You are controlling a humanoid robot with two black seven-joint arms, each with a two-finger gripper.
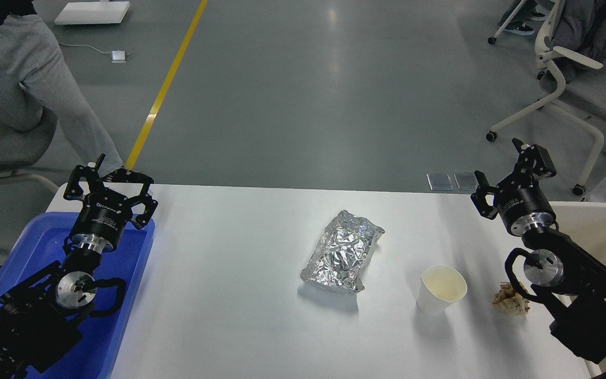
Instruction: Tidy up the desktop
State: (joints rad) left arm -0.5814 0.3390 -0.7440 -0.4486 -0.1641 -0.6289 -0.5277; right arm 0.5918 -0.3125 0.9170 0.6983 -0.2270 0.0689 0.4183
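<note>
On the desktop (240,316): foil packet (342,251), paper cup (441,289)

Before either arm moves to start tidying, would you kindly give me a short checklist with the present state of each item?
1. Left gripper jaws open, empty: ok.
2. Right gripper jaws open, empty: ok.
3. Crumpled silver foil packet lying free on the white rectangular desktop: ok.
4. White paper cup upright: ok; contents: cannot tell.
5. Small crumpled brown scrap unobstructed: not ok, right arm partly covers it.
6. Blue plastic tray has room: cannot tell.
</note>
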